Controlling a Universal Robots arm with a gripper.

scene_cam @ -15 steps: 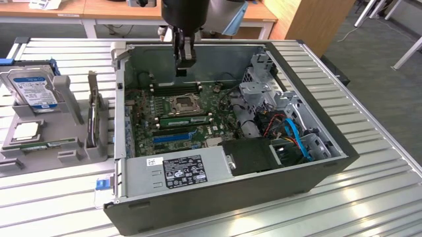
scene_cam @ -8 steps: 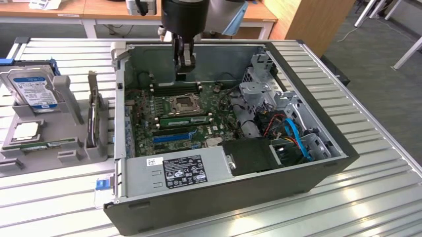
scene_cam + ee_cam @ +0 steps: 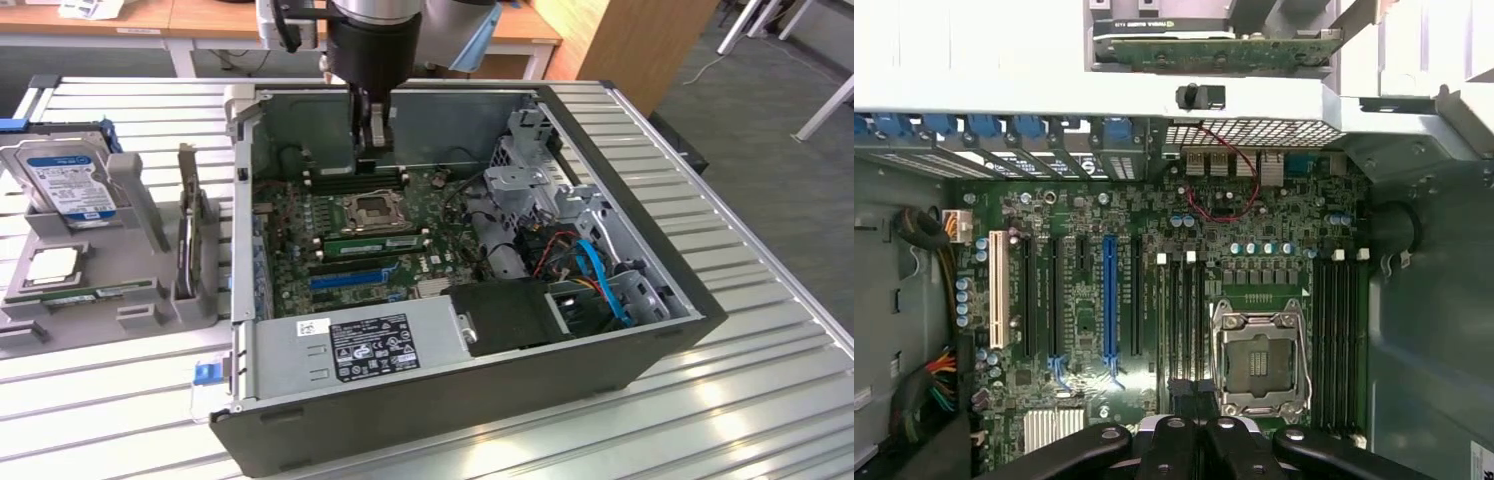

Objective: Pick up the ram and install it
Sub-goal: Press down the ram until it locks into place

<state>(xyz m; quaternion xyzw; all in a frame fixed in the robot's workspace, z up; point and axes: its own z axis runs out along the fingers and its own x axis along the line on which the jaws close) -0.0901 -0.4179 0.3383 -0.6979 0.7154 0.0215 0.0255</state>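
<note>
Gripper (image 3: pixel 378 152) low inside the case (image 3: pixel 641 250); fully closed, nothing green seen in it. The ram (image 3: pixel 374 243) below the hand, in a slot just beside the CPU socket (image 3: pixel 374 211). Second green stick (image 3: pixel 83 294) well away from the hand, in the tray (image 3: pixel 27 300) outside the case. Risks: stick only half-seated with end clips unlatched, off-centre push tilting it, or clipping the socket lever.

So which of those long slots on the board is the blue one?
The blue slot among the expansion slots, between black ones; a white slot lies further out.
</note>
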